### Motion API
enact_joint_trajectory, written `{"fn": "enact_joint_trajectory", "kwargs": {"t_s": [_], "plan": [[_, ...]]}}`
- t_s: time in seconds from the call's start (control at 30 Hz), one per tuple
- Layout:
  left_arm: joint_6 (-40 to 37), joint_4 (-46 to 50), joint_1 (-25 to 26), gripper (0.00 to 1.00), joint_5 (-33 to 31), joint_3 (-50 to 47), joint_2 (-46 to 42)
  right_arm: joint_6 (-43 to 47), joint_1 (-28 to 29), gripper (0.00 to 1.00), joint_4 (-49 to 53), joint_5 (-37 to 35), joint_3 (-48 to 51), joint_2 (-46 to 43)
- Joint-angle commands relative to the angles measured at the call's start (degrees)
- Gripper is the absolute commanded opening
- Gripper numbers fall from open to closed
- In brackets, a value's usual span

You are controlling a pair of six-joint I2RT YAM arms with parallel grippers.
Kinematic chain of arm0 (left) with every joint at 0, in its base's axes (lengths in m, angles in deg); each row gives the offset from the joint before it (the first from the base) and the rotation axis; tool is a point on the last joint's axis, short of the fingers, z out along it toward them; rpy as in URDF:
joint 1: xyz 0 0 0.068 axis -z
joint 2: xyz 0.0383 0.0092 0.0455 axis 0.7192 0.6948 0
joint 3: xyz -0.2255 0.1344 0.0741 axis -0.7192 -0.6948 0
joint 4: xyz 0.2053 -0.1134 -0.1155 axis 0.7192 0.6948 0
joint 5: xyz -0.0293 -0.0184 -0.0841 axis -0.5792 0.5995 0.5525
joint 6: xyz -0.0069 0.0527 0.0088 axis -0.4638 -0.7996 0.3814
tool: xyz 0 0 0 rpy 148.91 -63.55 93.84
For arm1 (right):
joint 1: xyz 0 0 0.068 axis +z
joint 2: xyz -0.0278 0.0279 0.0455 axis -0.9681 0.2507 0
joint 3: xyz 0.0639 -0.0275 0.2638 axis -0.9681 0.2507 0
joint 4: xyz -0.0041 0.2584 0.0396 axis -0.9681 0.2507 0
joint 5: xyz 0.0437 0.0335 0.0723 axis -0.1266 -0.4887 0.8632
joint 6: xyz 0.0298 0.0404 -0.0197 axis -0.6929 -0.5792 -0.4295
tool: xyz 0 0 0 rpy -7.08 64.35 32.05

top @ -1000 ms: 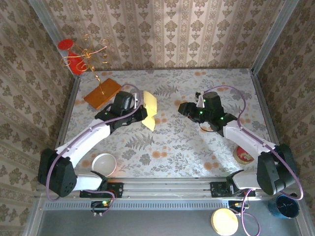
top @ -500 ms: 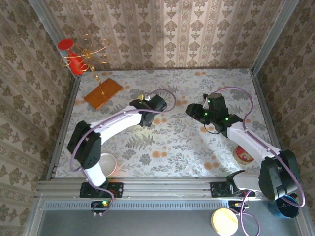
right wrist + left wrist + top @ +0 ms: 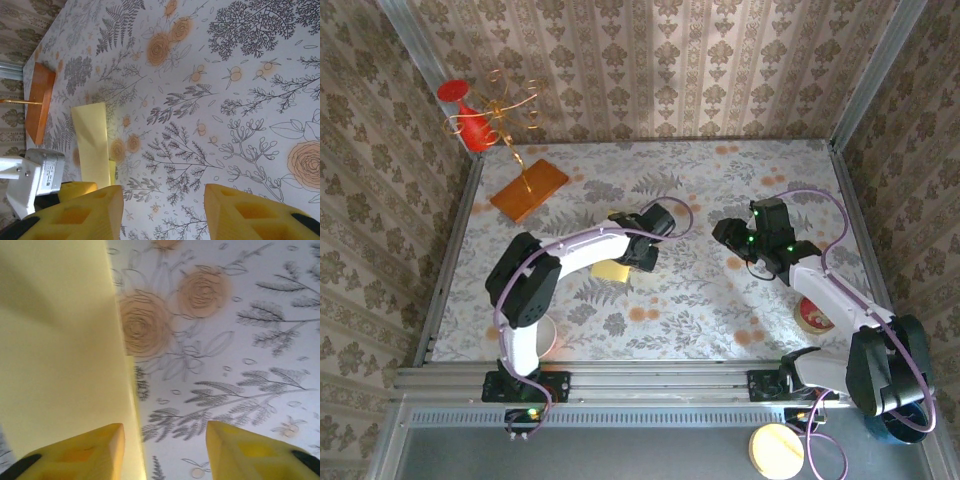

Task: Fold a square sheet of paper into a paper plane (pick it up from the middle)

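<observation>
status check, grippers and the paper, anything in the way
Left gripper open, at the edge of the folded yellow paper. Right gripper open, empty. Paper lying on the table. Orange board well clear.

We log one high view down onto the table, two close wrist views, all sharing the yellow paper.

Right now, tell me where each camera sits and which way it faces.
Top external: above and behind the bases, looking down at the floral table; both arms show.
Left wrist: on the left arm, close over the table; its yellow fingers show.
Right wrist: on the right arm, facing across the table towards the left arm; its fingers show.
Shared: all three see the yellow paper.
</observation>
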Motion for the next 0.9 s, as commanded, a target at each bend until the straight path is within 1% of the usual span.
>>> {"fn": "enact_joint_trajectory", "kwargs": {"t_s": [0.0, 0.1, 0.17, 0.3, 0.47, 0.63, 0.73, 0.87], "plan": [[3.8, -6.7, -3.9, 0.54, 11.1, -3.9, -6.6, 0.9, 0.3, 0.48, 1.1, 0.9, -1.5, 1.6], [6.8, -11.0, -8.7, 0.6, 15.7, -9.4, -12.0, 1.1, 2.6, 0.48, 1.0, 2.2, -3.4, 5.4], [8.8, -14.0, -12.6, 0.64, 18.2, -14.2, -15.9, 1.1, 5.7, 0.5, 0.8, 2.2, -5.3, 8.6], [9.4, -15.3, -18.8, 0.7, 19.2, -21.0, -22.3, 0.6, 12.9, 0.51, 0.3, 2.4, -10.7, 17.2], [9.4, -14.8, -26.3, 0.85, 19.1, -27.8, -29.6, -0.5, 21.8, 0.51, 1.0, 3.1, -20.6, 29.2], [10.4, -13.9, -31.1, 1.0, 19.3, -32.2, -34.9, -1.2, 26.8, 0.51, 2.9, 4.3, -30.1, 39.2], [10.2, -12.7, -32.4, 1.0, 18.9, -33.1, -36.1, -1.6, 28.1, 0.51, 4.3, 5.1, -34.7, 43.8], [9.8, -12.6, -33.4, 1.0, 19.8, -33.5, -35.9, -1.3, 28.8, 0.5, 5.8, 5.1, -39.1, 48.4]]}}
